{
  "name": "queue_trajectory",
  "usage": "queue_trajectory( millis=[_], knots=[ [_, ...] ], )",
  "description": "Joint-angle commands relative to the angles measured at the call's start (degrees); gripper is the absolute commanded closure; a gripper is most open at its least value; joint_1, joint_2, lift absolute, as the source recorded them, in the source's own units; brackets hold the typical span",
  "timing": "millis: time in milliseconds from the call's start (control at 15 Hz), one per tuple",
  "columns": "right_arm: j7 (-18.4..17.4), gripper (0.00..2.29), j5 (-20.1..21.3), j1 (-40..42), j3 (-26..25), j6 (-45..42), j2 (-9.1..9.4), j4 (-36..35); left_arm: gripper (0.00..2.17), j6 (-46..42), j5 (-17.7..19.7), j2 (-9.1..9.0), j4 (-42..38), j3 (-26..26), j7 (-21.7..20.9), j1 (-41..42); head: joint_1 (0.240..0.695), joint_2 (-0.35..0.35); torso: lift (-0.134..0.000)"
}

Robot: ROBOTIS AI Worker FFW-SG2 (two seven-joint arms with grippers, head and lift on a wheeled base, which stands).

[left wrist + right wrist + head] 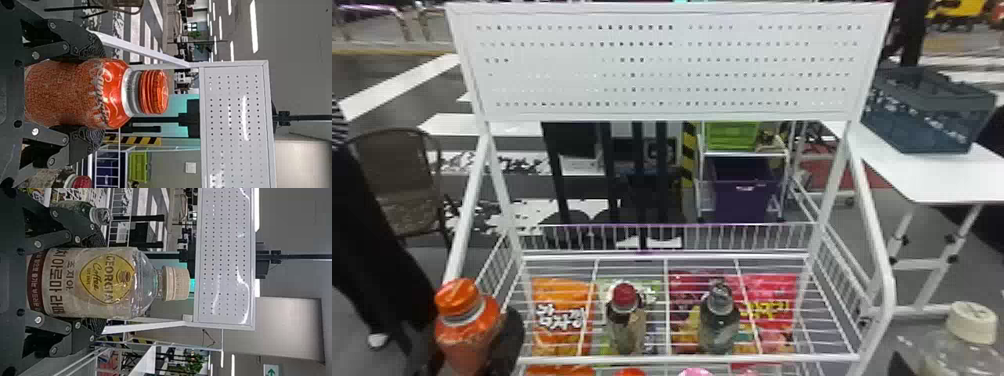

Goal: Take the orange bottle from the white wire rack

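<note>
"the left gripper is clamped on what?"

"the orange bottle, at eight o'clock in the head view, near the white wire rack."

"tricky?"

"probably weighty and slick, fairly stiff; mid-body, below the shoulder, is the place to grip."

"looks?"

"orange body, pale script, silvery neck, ribbed orange cap."

"and at four o'clock?"

"the right gripper, clamped round a cream-capped bottle."

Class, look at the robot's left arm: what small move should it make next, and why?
Probably ease the orange bottle back toward the robot, upright: the left gripper's fingers clasp it from both sides, and it is already outside the white wire rack, near the left post.
</note>
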Motion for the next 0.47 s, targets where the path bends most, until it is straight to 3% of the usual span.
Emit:
queue_trajectory(
  millis=[0,400],
  knots=[
    [0.0,0.95,-0.1,-0.2,0.2,0.0,0.05,0.1,2.15,0.0,0.0,0.09,-0.1,0.0,0.1,0.0,0.499,0.000,0.000],
    [0.0,0.95,-0.1,-0.3,0.2,0.0,0.05,0.2,2.15,0.4,-0.3,0.09,0.0,0.0,0.2,-0.4,0.499,0.000,0.000]
  ],
)
